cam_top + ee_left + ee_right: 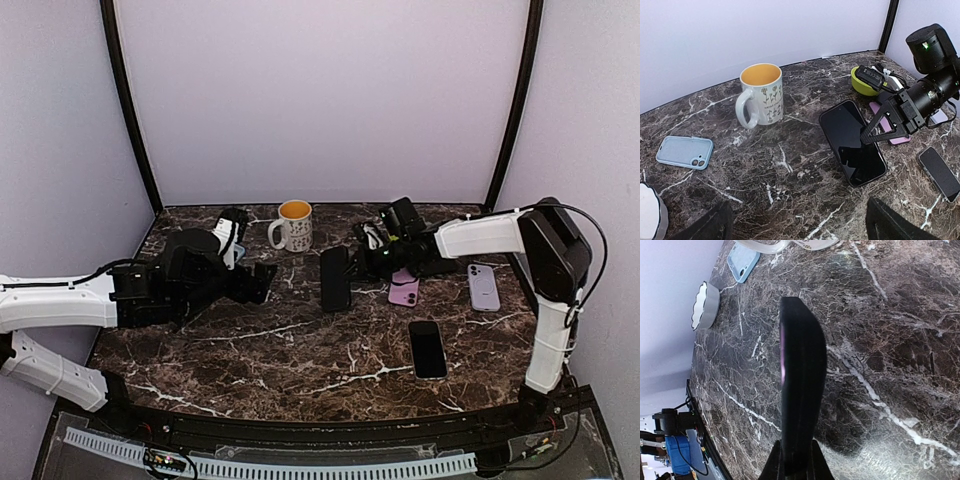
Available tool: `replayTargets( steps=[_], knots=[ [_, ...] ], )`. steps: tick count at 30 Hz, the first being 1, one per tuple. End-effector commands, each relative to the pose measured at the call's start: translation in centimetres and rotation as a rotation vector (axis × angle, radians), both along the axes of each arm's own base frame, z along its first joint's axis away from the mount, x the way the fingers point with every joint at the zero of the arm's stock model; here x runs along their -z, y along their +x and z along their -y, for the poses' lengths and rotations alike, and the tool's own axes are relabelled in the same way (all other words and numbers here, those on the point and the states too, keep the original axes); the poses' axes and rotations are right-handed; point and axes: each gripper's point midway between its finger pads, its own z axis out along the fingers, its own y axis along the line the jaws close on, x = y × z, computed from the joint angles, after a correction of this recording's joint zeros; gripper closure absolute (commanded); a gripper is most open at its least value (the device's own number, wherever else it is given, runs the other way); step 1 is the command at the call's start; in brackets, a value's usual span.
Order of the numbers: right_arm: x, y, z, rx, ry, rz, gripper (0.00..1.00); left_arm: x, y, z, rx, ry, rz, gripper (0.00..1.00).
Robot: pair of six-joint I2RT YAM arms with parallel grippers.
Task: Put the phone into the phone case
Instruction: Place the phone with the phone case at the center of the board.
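A black phone point(335, 278) with a glossy screen is held up over mid-table; it also shows in the left wrist view point(852, 142). My right gripper point(362, 262) is shut on its right edge, and the right wrist view shows the phone point(800, 380) edge-on between my right gripper's point(795, 460) fingers. My left gripper point(262, 280) is open and empty just left of the phone; in its own view the left gripper point(800, 225) hovers above bare marble. A light blue phone case point(684, 151) lies flat at the far left, camera hole up, and also shows in the right wrist view point(742, 262).
A flowered mug point(292, 225) stands at the back centre. A pink phone point(404, 288), a lilac phone point(484, 287) and another black phone point(427, 348) lie to the right. A green bowl point(863, 82) sits behind the right gripper. A white scalloped dish point(647, 215) sits at the left.
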Motion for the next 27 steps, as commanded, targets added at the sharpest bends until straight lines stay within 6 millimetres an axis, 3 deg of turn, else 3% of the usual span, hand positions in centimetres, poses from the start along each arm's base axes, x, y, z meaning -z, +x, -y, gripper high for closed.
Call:
replayTargets(
  steps=[1,4,7,13,23,27],
  knots=[
    [-0.2,1.8,-0.3,0.01,0.045,0.028,1.0,0.0,0.0,-0.7,-0.019,-0.015,-0.005,0.06],
    [1.3,2.0,0.3,0.028,0.007,0.009,1.0,0.1,0.0,-0.7,-0.02,-0.015,-0.007,0.06],
    [2.4,2.1,0.8,0.037,-0.04,-0.001,0.88,0.1,0.0,-0.8,-0.024,-0.013,-0.007,0.06],
    [3.9,2.3,1.8,0.069,-0.095,-0.012,0.79,0.2,0.0,-0.7,-0.027,-0.024,-0.014,0.06],
    [5.3,2.4,2.8,0.085,-0.164,-0.006,0.77,0.5,0.1,-0.5,-0.026,-0.023,-0.023,0.06],
    [6.1,2.7,3.2,0.093,-0.208,-0.005,0.72,0.6,0.1,-0.5,-0.025,-0.022,-0.027,0.06]
  ],
)
